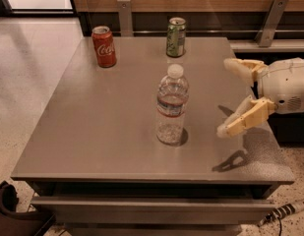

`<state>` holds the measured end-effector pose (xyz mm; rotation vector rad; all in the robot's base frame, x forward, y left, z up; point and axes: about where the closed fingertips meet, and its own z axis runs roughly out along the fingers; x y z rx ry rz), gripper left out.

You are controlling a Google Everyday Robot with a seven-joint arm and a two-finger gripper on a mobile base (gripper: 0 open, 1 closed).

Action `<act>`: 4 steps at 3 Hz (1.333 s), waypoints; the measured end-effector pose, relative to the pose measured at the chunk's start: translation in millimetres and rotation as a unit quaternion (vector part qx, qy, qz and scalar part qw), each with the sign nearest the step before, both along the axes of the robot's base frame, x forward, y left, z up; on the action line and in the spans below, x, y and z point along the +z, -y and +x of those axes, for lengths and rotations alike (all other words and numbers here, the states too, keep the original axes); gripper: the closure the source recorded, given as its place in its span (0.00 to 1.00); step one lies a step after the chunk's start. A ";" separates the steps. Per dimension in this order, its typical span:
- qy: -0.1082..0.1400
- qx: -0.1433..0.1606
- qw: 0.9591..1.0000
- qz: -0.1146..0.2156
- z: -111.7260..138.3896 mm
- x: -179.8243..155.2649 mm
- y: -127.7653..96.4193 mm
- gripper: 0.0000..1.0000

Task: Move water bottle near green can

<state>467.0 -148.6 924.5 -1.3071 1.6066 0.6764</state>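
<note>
The water bottle (171, 105) stands upright near the middle of the grey table (92, 132); it is clear, with a white cap and a red-and-white label band. The green can (175, 37) stands upright at the table's far edge, well behind the bottle. My gripper (227, 97) is over the table's right side, to the right of the bottle and apart from it. Its two pale fingers (242, 119) are spread wide, open and empty.
A red Coca-Cola can (104, 46) stands at the far left of the table. A wooden wall panel with metal brackets (125, 14) runs behind the table. A dark object (9, 213) sits on the floor at the lower left, a cable (284, 211) at the lower right.
</note>
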 end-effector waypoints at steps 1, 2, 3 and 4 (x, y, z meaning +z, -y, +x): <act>-0.002 0.014 0.999 0.051 2.0 -6.3 -12.0 0.00; 0.008 0.030 0.995 0.099 4.4 -5.8 -28.0 0.00; 0.020 0.045 0.990 0.131 6.9 -2.4 -41.4 0.00; 0.022 0.061 0.987 0.146 3.8 -1.7 -56.1 0.00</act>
